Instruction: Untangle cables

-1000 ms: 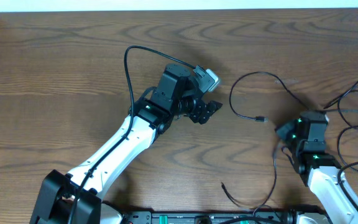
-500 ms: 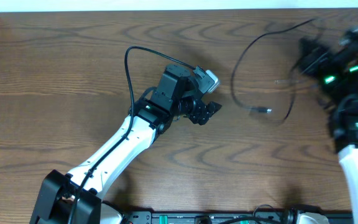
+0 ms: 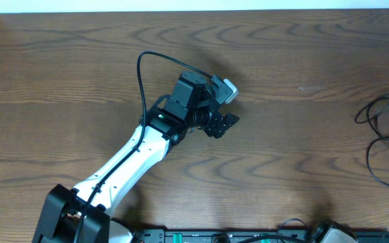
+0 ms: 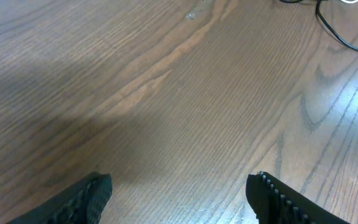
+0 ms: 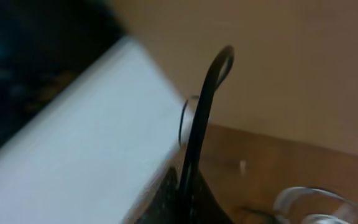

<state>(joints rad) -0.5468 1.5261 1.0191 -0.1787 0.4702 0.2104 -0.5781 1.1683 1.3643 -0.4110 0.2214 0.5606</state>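
The brown wooden table [image 3: 66, 81] runs up to a pale wall along its far edge, and its whole middle now shows only grain. The cables [image 3: 370, 158] are bunched at the right edge, about halfway down, as thin black loops that run off the overhead frame. From the left wrist they show as a dark curve [image 4: 347, 34] at the top right corner.

A second ago one long loop with a small plug lay right of centre. It has since been swept off towards the far right, and the right arm has left the overhead view with it. In the blurred right wrist view, a black cord [image 5: 199, 134] rises from the right gripper [image 5: 188, 193], whose fingers appear pinched on it.

The left gripper [image 3: 223, 125] has not moved. It hovers near the table's centre with its fingers wide apart and nothing between them. One cord seems to be being pulled free, while the bundle at the right edge looks still knotted.
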